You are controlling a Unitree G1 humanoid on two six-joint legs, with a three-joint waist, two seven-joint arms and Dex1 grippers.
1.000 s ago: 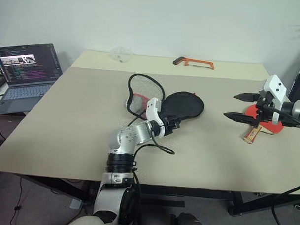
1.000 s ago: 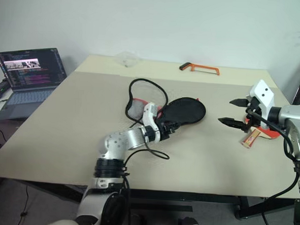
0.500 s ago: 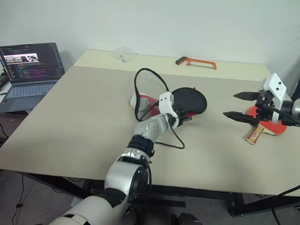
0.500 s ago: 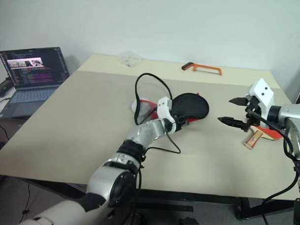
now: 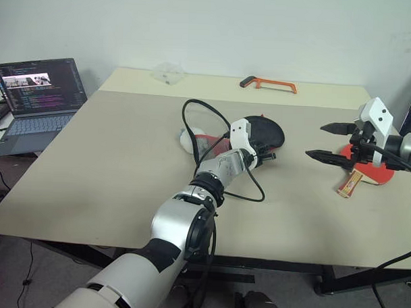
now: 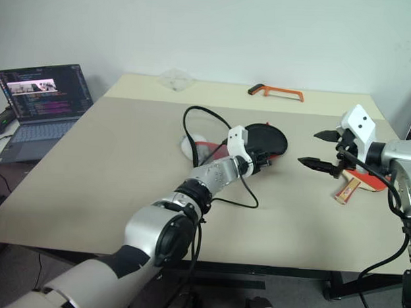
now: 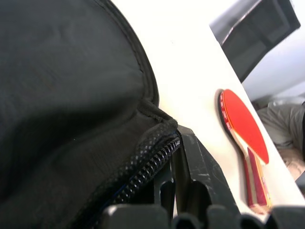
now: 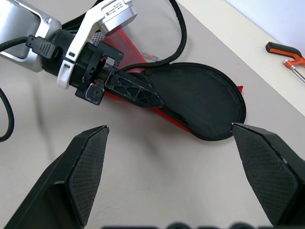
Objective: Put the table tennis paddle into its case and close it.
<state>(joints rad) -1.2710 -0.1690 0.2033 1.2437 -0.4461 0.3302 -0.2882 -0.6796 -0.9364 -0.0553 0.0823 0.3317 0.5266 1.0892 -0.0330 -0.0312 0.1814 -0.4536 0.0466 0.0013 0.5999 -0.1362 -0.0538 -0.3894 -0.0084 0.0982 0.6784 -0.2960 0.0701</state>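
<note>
Progress: early, by my reading; the paddle (image 5: 367,172) lies bare on the table (image 5: 110,171) and the case (image 5: 260,134) holds nothing yet.
Done: the left gripper (image 8: 143,94) has its fingers pressed together on the black edge of the case, by the zip.
Left to do: open the case wide, slide the paddle in, run the zip shut.
Paddle place: flat on the table, near its right edge, red face up, well apart from the case.
Case place: middle of the table, black side up, red showing beneath.
Right gripper (image 5: 331,141): fingers spread wide, holding nothing, hovering between case and paddle, just beside the paddle.
Count: one paddle, one case, two grippers, one orange hacksaw (image 5: 266,84) at the far edge, one laptop (image 5: 33,102) off to the left.
</note>
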